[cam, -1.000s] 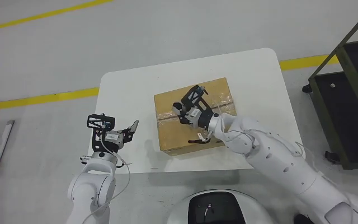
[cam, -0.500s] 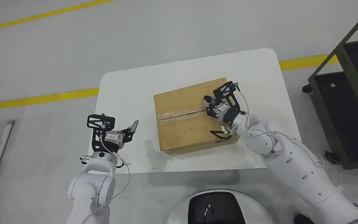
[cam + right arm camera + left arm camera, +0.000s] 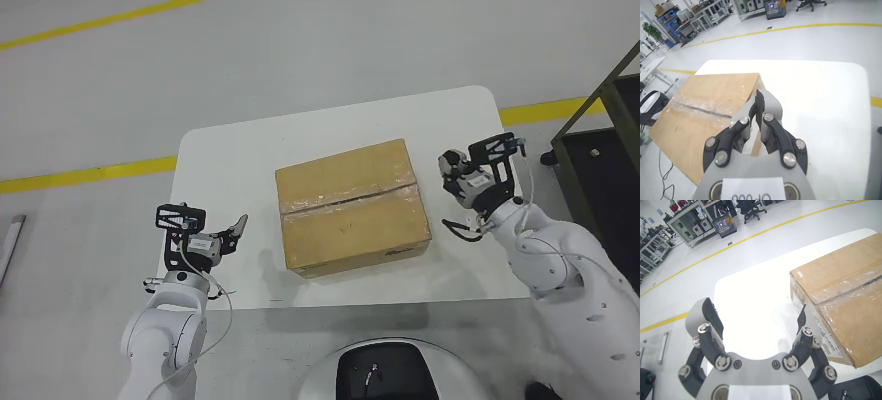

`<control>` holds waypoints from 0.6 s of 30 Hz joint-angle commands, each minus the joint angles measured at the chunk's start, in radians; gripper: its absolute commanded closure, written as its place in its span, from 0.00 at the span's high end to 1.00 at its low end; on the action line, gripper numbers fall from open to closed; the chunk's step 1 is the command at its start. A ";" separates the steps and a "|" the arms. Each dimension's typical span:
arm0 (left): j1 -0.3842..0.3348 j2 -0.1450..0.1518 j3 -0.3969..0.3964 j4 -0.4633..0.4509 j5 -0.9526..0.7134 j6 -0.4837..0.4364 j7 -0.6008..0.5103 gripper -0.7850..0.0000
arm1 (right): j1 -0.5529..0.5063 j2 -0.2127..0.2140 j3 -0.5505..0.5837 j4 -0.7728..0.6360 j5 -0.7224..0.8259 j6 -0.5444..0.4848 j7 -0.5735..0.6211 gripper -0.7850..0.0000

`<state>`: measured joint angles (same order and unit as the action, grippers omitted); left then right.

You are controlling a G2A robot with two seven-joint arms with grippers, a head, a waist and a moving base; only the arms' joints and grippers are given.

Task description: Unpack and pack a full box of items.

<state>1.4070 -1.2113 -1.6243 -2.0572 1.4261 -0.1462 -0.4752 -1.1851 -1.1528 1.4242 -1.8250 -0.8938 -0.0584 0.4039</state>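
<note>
A shut cardboard box (image 3: 350, 205) lies in the middle of the white table (image 3: 240, 160), with clear tape and a dark line along its top seam (image 3: 702, 110). My right gripper (image 3: 450, 163) hovers just off the box's right end, shut with nothing between its fingers (image 3: 758, 94). My left gripper (image 3: 232, 232) is above the table's left part, a short way from the box's labelled left end (image 3: 821, 328). It stands open and empty (image 3: 755, 303).
A dark green metal cart (image 3: 600, 180) stands on the floor past the table's right edge. Bare table surface lies left of the box, behind it and to its right. Yellow lines cross the floor.
My right gripper has travelled rightward from over the box's top, along the taped seam, and now sits past the box's right end. The left arm has kept still.
</note>
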 commanded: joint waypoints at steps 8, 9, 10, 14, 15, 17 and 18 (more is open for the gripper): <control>0.000 0.000 0.000 0.000 0.000 0.000 0.000 1.00 | -0.077 -0.006 -0.046 0.026 -0.018 -0.041 -0.085 0.00; 0.000 0.000 0.000 0.000 0.000 0.000 0.000 1.00 | -0.071 -0.011 -0.078 0.043 -0.021 -0.051 -0.100 0.00; 0.000 0.000 0.000 0.000 0.000 0.000 0.000 1.00 | -0.067 -0.013 -0.097 0.055 -0.023 -0.057 -0.104 0.00; 0.008 -0.001 0.000 0.003 -0.008 0.003 0.029 1.00 | -0.037 -0.026 -0.170 0.086 -0.029 -0.055 -0.146 0.00; 0.010 -0.001 0.001 0.004 -0.010 0.007 0.040 1.00 | -0.029 -0.029 -0.180 0.085 -0.038 -0.053 -0.152 0.00; 0.012 -0.002 0.004 0.008 -0.015 0.020 0.070 1.00 | -0.023 -0.029 -0.180 0.078 -0.055 -0.044 -0.154 0.00; 0.012 -0.004 0.008 0.014 -0.025 0.032 0.103 1.00 | -0.023 -0.029 -0.167 0.063 -0.057 -0.035 -0.157 0.00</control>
<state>1.4188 -1.2137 -1.6199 -2.0487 1.4091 -0.1251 -0.4019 -1.2077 -1.1823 1.2469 -1.7504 -0.9489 -0.1003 0.2481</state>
